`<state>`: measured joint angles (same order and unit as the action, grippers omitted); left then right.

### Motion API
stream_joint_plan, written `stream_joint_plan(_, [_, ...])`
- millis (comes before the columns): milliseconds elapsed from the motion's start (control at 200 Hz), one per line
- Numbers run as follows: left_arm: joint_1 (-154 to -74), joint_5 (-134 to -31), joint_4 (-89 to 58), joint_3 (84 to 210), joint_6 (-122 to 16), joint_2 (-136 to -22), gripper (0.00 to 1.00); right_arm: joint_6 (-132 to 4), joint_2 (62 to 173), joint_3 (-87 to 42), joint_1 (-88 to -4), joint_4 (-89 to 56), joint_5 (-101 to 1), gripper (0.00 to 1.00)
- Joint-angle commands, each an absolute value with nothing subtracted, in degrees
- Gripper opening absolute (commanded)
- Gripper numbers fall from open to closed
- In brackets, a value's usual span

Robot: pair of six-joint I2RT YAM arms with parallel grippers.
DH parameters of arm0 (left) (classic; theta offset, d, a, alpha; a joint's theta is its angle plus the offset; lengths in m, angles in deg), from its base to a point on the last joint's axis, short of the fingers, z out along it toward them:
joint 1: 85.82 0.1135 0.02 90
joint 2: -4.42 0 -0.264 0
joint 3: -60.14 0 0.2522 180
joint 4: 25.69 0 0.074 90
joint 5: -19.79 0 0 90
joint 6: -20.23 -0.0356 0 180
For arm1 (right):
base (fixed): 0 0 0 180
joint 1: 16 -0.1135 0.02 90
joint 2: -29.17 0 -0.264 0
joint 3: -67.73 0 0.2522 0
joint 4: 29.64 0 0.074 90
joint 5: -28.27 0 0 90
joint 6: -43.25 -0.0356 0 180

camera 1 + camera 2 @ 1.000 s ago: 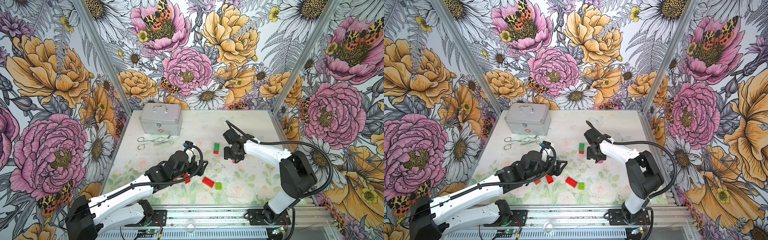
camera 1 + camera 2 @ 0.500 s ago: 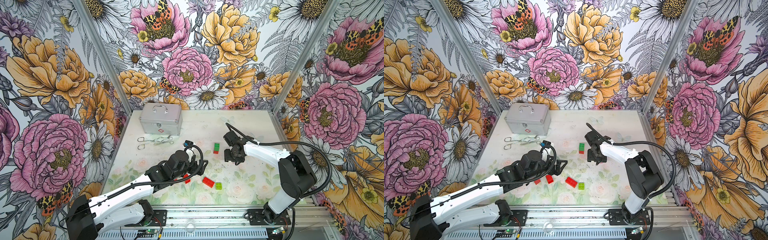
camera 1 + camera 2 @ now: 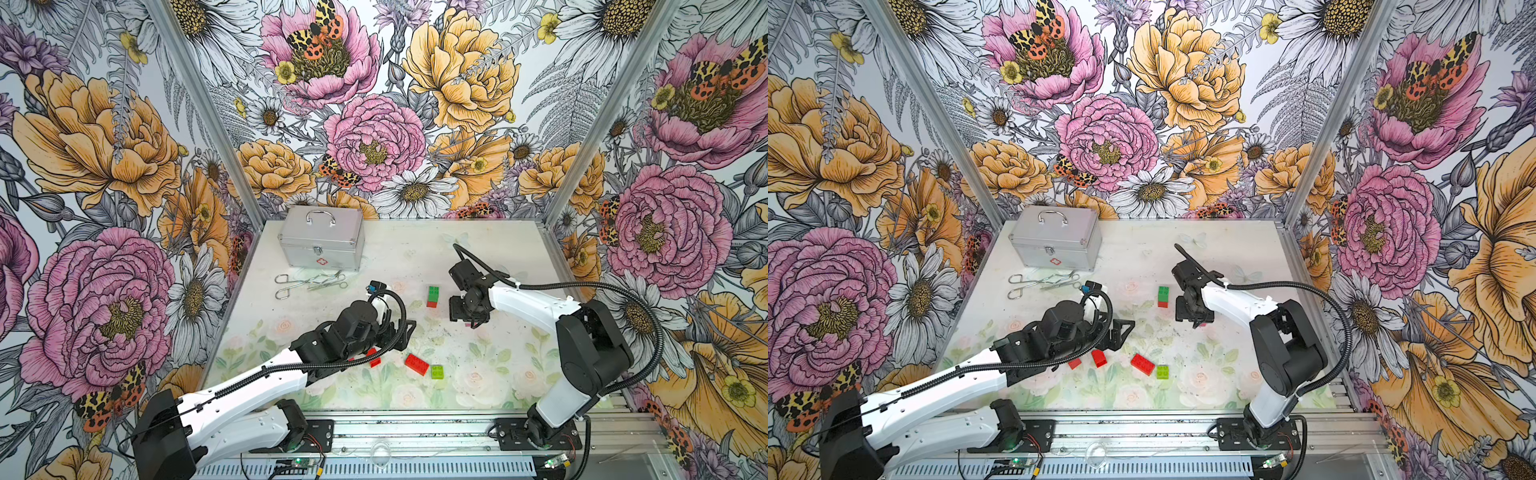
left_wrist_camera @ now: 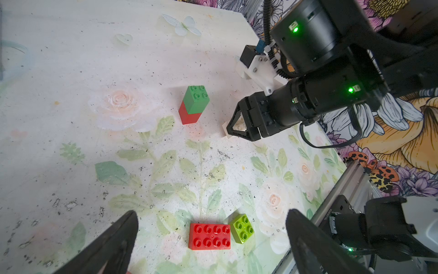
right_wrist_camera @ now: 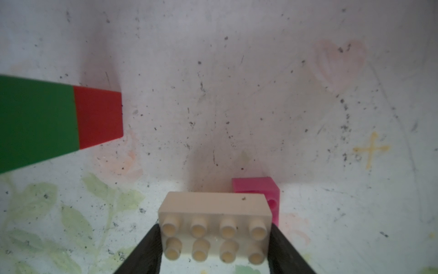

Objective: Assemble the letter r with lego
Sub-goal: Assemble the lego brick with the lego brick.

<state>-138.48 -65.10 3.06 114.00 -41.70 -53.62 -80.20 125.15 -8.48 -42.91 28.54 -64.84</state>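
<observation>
White brick (image 5: 213,208) sits clamped inside the right claw (image 5: 214,237).

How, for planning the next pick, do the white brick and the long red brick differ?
The white brick is clamped in the right gripper; the long red brick lies free on the table, studs up. Colour: the white brick is off-white, the long red brick bright red. Both have eight studs.

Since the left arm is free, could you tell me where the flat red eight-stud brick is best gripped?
Probably from straight above, closing the left gripper across the two long sides of the red eight-stud brick, near its middle. It lies flat, studs up, long sides clear, while the lime green brick crowds one short end.
</observation>
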Motion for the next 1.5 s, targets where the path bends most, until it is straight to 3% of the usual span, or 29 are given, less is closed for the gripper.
stream_joint_plan(0, [-138.7,-63.5,2.5,115.3,-42.0,-53.8,0.99,-79.5,127.5,-8.8,-42.4,28.1,-64.0,0.41])
stream_joint_plan(1496, [-139.9,-59.9,4.4,115.1,-40.8,-51.4,0.99,-76.7,125.7,-1.3,-41.5,23.0,-58.8,0.38])
